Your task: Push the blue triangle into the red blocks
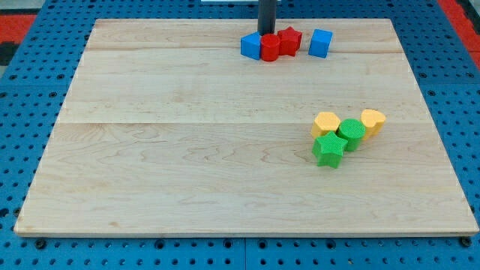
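- Blue triangle [250,46] sits at the counter's [187,150] far edge near 12 o'clock, touching the red cylinder [270,47] at its 3 o'clock.
- Nearest: green star [328,149], green cylinder [350,133], two yellow blocks [325,123] [373,120] clustered around 4 o'clock.
- Farther: red star [289,40], then blue cube [320,43] apart.
- My tip [266,34] stands just behind the red cylinder; it has no hand, nothing gripped.
- No readable writing.

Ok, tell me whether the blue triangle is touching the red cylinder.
Touching. The camera view shows the blue triangle pressed against the red cylinder on its right, no board showing between them. My tip sits just behind them.
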Robot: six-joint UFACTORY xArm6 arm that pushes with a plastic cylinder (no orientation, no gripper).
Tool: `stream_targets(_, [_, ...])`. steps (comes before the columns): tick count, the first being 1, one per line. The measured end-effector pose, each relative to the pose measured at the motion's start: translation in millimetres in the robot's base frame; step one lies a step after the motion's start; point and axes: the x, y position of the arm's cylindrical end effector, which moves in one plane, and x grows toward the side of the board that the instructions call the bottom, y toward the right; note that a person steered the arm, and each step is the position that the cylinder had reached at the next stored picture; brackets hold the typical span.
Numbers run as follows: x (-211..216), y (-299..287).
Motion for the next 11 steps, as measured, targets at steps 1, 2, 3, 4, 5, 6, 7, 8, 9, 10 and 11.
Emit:
stream_targets(1, [-6.0, 15.0])
stream_targets(2, [-5.9, -49.5])
stream_targets(3, [12.7, -73.0])
stream_targets(4, [21.0, -72.5])
stream_targets(5, [38.3, -64.7])
stream_targets(6, [42.2, -46.0])
stream_targets(7, [33.1, -36.5])
stream_targets(8, [28.5, -22.4])
stream_targets(9, [-6.7, -18.0])
stream_targets(10, [-33.1, 49.9])
stream_targets(11, [-22.4, 123.1])
